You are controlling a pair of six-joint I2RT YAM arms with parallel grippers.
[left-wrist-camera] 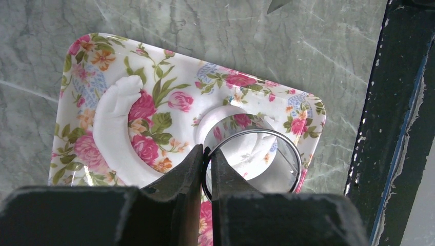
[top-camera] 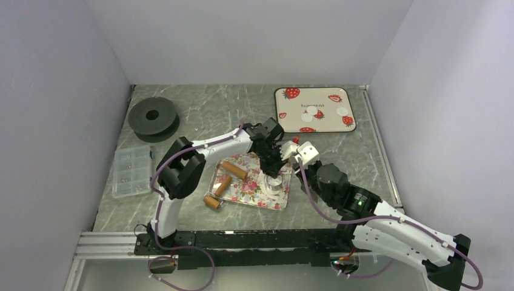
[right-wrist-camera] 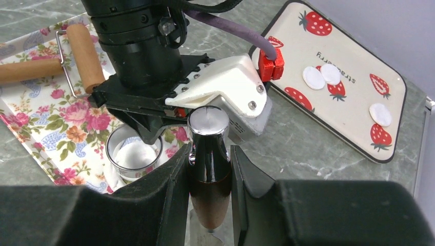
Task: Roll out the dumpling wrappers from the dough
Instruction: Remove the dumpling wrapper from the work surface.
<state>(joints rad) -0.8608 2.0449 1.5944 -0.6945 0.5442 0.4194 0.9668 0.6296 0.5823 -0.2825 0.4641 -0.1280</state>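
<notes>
Three dumpling wrappers (top-camera: 343, 111) (right-wrist-camera: 380, 114) lie as thin white discs on the strawberry tray (top-camera: 291, 124). Leftover white dough (left-wrist-camera: 110, 133), with round holes cut from it, lies on the floral tray (left-wrist-camera: 77, 61). My left gripper (left-wrist-camera: 206, 149) (top-camera: 271, 168) is shut on the wall of the metal ring cutter (left-wrist-camera: 287, 148) (right-wrist-camera: 134, 154), which stands on the floral tray with dough inside it. Just right of it, over the table, my right gripper (right-wrist-camera: 210, 148) (top-camera: 295, 160) is shut on a brown tool handle with a chrome cap (right-wrist-camera: 208, 123).
A wooden rolling pin (top-camera: 233, 170) (right-wrist-camera: 82, 48) lies across the left part of the floral tray. A black spool (top-camera: 153, 118) and a clear parts box (top-camera: 132, 171) sit at the far left. The arms' mounting rail (top-camera: 242, 239) runs along the near edge.
</notes>
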